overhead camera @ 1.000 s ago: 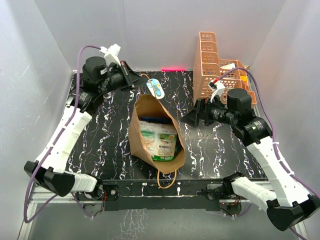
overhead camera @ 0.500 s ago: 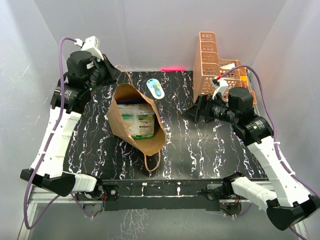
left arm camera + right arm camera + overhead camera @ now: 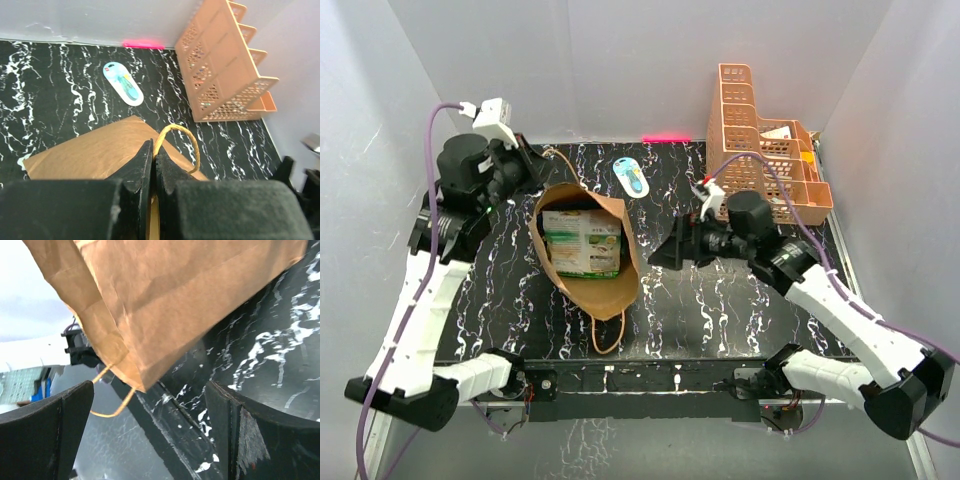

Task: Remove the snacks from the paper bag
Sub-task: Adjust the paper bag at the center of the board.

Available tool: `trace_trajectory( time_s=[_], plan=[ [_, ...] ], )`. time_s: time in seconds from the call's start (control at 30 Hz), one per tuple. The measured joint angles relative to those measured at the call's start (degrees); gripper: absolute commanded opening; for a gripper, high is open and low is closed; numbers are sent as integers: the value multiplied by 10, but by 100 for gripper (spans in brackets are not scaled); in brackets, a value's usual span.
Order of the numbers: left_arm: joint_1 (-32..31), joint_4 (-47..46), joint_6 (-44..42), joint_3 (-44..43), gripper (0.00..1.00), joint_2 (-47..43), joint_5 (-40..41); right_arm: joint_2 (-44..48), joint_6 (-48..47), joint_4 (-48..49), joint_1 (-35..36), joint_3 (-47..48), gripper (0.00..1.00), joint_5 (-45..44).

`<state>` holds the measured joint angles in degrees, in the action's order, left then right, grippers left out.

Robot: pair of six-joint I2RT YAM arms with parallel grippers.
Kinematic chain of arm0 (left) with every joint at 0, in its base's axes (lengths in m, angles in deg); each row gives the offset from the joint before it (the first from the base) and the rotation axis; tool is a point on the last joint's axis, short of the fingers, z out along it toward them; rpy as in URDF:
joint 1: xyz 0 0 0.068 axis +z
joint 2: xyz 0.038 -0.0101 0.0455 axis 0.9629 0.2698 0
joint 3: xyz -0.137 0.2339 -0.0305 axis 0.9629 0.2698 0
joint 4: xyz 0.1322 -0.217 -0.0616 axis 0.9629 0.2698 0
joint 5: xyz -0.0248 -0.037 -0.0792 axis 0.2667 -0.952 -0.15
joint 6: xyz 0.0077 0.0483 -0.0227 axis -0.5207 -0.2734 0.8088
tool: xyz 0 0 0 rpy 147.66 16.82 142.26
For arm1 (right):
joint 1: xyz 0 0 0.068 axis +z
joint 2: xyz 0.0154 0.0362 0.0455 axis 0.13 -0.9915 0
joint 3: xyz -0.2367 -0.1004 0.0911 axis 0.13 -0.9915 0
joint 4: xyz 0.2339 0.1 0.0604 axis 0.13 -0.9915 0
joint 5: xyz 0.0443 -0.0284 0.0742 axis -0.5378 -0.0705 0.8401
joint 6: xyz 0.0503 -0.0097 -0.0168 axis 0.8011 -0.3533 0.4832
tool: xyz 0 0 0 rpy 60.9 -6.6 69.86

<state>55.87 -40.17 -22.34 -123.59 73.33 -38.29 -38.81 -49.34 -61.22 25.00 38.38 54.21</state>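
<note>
The left gripper (image 3: 154,152), fingers pressed together, is pinching the paper bag (image 3: 90,150) by its handle (image 3: 186,134) at the bag's 11 o'clock. The right gripper (image 3: 665,252), fingers spread, is hovering just beside the bag at its 3 o'clock. A green-and-white snack packet (image 3: 582,243) is lying inside the open bag.

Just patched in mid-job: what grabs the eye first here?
The paper bag left of centre, its mouth open on a green-and-white snack packet. The left gripper is shut on the bag by its handle; the right gripper hangs open just to its right.
</note>
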Motion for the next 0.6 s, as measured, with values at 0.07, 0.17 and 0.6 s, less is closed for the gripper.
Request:
trace_trajectory(
  time_s=[0.07,0.17,0.6],
  plan=[
    [0,-7,0,23,0,-29,-20,-13,14,17,35,-12,98,-9],
    [0,-10,1,51,0,-68,-37,-33,41,55,76,-34,98,-17],
    [0,-54,14,138,0,-144,-158,-78,88,119,161,-63,98,-80]
  ],
)
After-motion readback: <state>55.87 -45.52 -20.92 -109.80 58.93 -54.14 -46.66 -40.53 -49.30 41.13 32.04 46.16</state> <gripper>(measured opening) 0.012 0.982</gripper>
